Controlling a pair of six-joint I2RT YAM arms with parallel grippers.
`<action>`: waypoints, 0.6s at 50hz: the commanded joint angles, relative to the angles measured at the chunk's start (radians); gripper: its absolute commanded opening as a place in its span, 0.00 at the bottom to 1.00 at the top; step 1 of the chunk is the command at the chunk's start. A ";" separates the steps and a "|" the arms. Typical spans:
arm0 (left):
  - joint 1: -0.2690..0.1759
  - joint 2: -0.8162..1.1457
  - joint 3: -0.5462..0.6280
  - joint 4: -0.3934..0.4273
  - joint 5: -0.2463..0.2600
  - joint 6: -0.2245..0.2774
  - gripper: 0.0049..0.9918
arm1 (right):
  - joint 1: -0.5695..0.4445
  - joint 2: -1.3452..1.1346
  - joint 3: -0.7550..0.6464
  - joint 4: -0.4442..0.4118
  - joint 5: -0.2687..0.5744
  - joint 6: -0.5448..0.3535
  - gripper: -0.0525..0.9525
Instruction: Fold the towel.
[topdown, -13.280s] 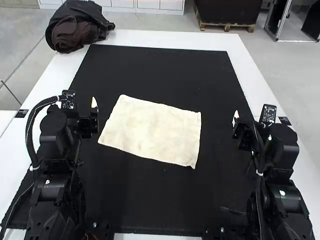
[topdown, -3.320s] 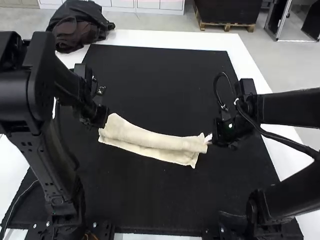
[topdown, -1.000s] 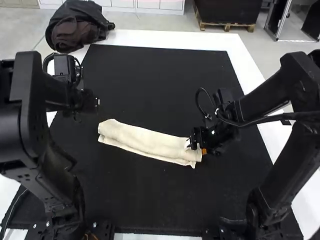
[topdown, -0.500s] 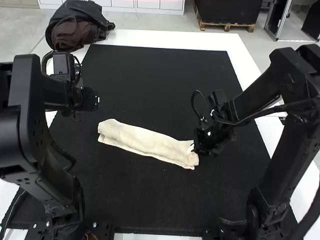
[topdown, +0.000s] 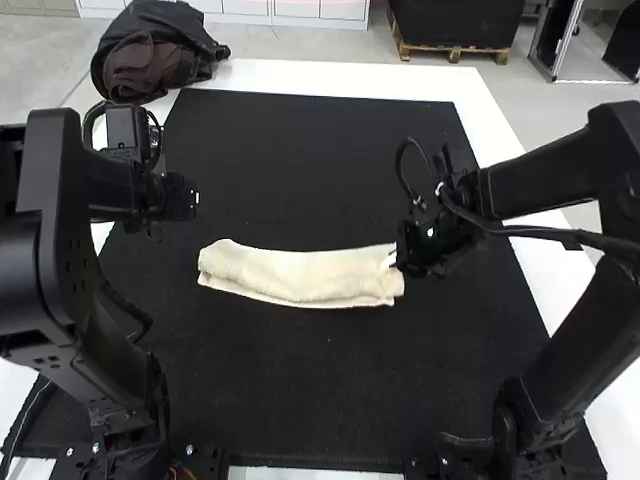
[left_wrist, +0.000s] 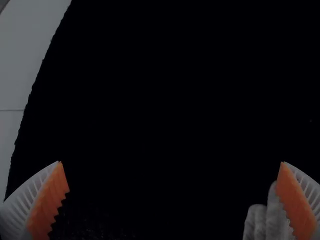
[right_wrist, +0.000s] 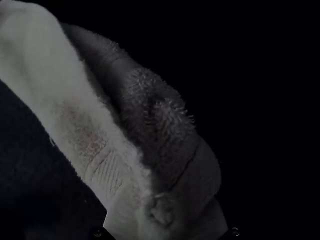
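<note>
One cream towel (topdown: 300, 278) lies near the middle of the one black mat (topdown: 320, 400), folded into a long, narrow strip, with a lower layer peeking out along its near side. Its long axis runs left to right across the mat, roughly in line with the near edge; one short end points at the mat's left edge, the other at its right. Of my two hands, the right hand (topdown: 393, 260) is closed on the towel's right end. My left hand (topdown: 192, 200) is over the mat's left part, its two orange pads (left_wrist: 295, 202) spread wide. One dark bundle (topdown: 150, 50) sits on the white surface (topdown: 330, 76), just beside the mat's far left corner.
</note>
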 joint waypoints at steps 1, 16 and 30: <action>0.002 -0.022 0.007 0.011 0.006 -0.011 0.98 | 0.019 -0.023 0.051 0.002 -0.032 0.050 0.03; 0.002 -0.022 0.007 0.020 -0.018 -0.011 0.98 | 0.169 -0.004 0.122 0.035 -0.060 0.178 0.03; 0.002 -0.030 0.004 0.012 -0.018 -0.011 0.98 | 0.266 0.087 0.237 0.127 -0.060 0.248 0.03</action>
